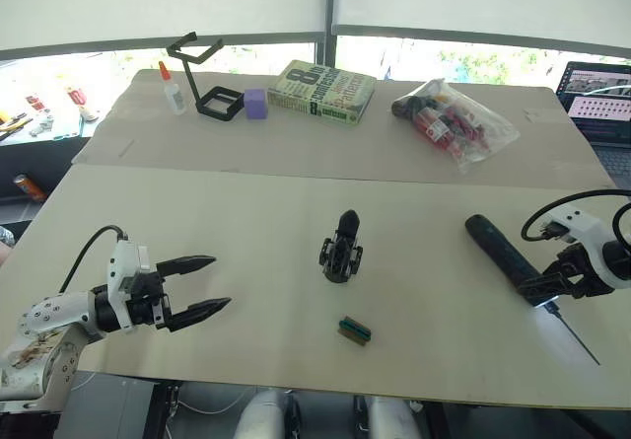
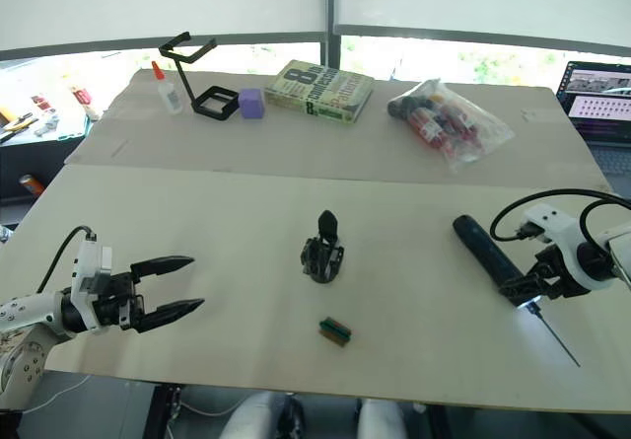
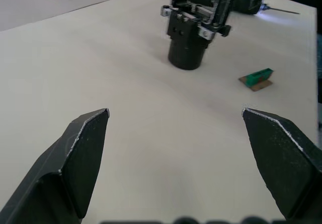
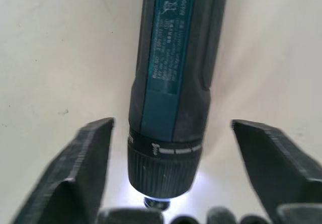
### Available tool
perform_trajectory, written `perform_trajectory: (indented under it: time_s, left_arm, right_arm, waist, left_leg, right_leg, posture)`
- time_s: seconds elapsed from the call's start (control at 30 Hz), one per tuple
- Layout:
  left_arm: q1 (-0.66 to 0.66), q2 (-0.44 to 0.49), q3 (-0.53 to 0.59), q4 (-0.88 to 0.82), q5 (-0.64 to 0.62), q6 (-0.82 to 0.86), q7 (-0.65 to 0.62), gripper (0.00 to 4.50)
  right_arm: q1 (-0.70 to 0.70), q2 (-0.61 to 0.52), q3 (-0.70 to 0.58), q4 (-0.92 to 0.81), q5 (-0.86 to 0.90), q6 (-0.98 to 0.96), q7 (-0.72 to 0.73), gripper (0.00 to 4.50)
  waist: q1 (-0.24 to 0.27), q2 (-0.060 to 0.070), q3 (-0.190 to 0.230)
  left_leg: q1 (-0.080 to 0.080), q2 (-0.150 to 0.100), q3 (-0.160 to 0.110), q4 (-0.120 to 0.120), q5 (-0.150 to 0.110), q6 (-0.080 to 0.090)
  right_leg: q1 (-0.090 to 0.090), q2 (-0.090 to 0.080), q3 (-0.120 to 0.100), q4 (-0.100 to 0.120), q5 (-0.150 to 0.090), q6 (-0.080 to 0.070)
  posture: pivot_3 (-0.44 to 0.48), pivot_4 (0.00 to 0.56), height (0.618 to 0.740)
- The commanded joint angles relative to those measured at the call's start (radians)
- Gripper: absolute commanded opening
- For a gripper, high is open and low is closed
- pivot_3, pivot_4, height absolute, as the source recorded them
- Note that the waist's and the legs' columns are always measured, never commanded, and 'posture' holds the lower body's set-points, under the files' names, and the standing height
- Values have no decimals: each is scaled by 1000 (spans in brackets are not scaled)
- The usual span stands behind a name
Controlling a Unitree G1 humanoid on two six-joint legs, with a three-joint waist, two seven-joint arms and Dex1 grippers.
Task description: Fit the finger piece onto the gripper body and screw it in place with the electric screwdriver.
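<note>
Screwdriver (image 4: 171,93) lies between your right gripper's (image 2: 525,289) open jaws, ungrasped; centre on the collar before closing. Left gripper (image 1: 202,283) open, empty, near the body (image 1: 341,250).

A pale, cream-coloured desk (image 1: 246,291) fills the room's foreground, with a seam running across it toward the far side. Behind its far edge, two white roller blinds (image 1: 158,5) hang side by side, divided by a grey window post (image 1: 329,10). Bright daylight and greenery show beneath the blinds.
</note>
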Motion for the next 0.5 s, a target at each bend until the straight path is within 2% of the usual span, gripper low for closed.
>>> perform_trajectory:
  time_s: [0.03, 0.13, 0.23, 0.37, 0.5]
  left_arm:
    - [1, -6, 59, -1, 46, -70, 52, 4500]
    - [25, 6, 88, 27, 97, -118, 74, 4500]
    - [53, 14, 116, 64, 145, -182, 85, 4500]
    - [94, -4, 148, 84, 166, -220, 121, 4500]
    - [115, -19, 171, 98, 177, -247, 159, 4500]
  right_arm:
    - [43, -57, -168, -9, 25, -144, 43, 4469]
    - [179, -13, -409, -121, 122, -473, 191, 4469]
    - [272, 127, -583, -284, 182, -671, 172, 4469]
    - [380, 279, -628, -462, 222, -808, 176, 4469]
    - [402, 385, -592, -493, 192, -915, 151, 4469]
  waist:
    - [0, 0, 0]
    - [2, 0, 0]
    - [-5, -3, 0]
    - [-3, -6, 1]
    - [3, -7, 2]
  left_leg:
    - [0, 0, 0, 0, 0, 0]
    - [1, 1, 0, -1, 1, -1]
    - [6, 2, 1, -4, 2, -4]
    - [12, 3, -1, -5, 3, -6]
    - [15, 2, -2, -4, 2, -3]
  right_leg:
    - [0, 0, 0, 0, 0, 0]
    - [0, 1, 0, 1, 0, 0]
    - [4, 3, 0, 1, 0, 0]
    - [10, 5, 0, 0, 0, 0]
    - [15, 1, 0, 0, 0, -2]
  posture:
    - [0, 150, 740]
    - [0, 150, 740]
    - [0, 150, 740]
    - [0, 150, 740]
    - [0, 150, 740]
